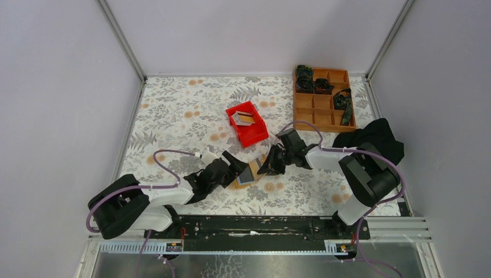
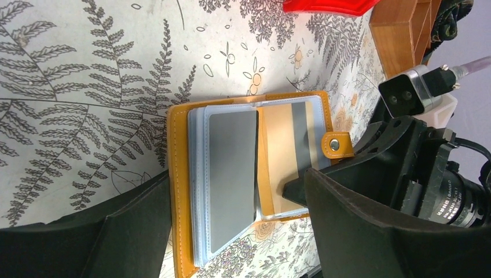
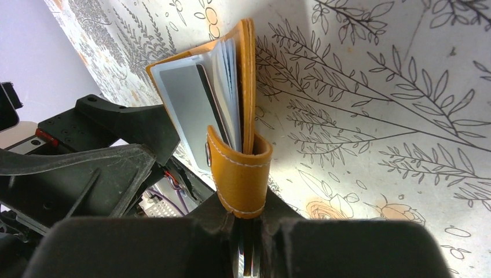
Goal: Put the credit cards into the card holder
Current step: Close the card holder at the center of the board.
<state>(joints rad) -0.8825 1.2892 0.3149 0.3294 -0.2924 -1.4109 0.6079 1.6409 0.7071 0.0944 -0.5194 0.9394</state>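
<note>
Left wrist: card holder lies between the wide-spread left fingers; right fingers pinch its edge.

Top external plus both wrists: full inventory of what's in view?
card holder: one, tan-orange, open on the table between the two arms
red bin: one, red, mid-table beyond the holder
credit cards: one grey and one tan with a grey stripe showing in the holder's clear sleeves; more pale ones in the red bin, count unclear
compartment tray: one, orange-brown, far right corner
dark coiled items: several, black and green, in the tray's far and right compartments
black cloth: one, black, right edge beside the right arm
table cover: one, white with grey and orange floral print
left end effector: one, black, open, fingers either side of the holder
right end effector: one, black, shut on the holder's edge
</note>
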